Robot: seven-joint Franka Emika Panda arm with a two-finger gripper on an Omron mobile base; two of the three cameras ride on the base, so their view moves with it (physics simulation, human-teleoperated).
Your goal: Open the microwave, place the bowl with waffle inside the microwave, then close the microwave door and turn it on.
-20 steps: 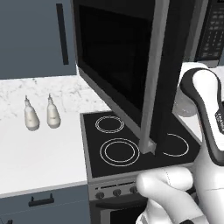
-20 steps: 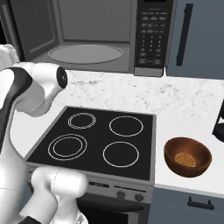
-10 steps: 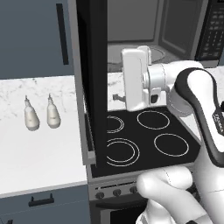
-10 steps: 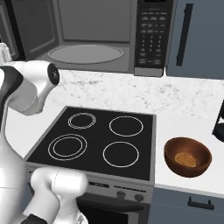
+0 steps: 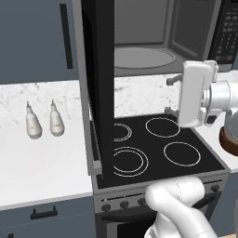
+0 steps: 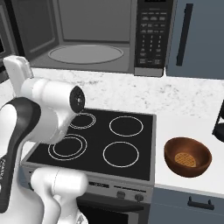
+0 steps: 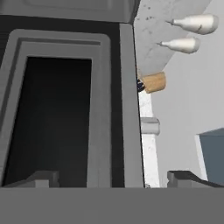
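Large black-and-grey microwave (image 6: 109, 37) — cavity exposed, its grey-framed dark-glass door (image 5: 96, 83) swung fully out over the black stovetop (image 6: 103, 142). Two-finger gripper (image 7: 113, 177) — jaws spread wide, nothing held, facing the door's inner side. Round reddish-brown wooden bowl (image 6: 187, 156) — waffle inside, set on the white counter (image 6: 192, 118) near its front edge, just right of the stovetop.
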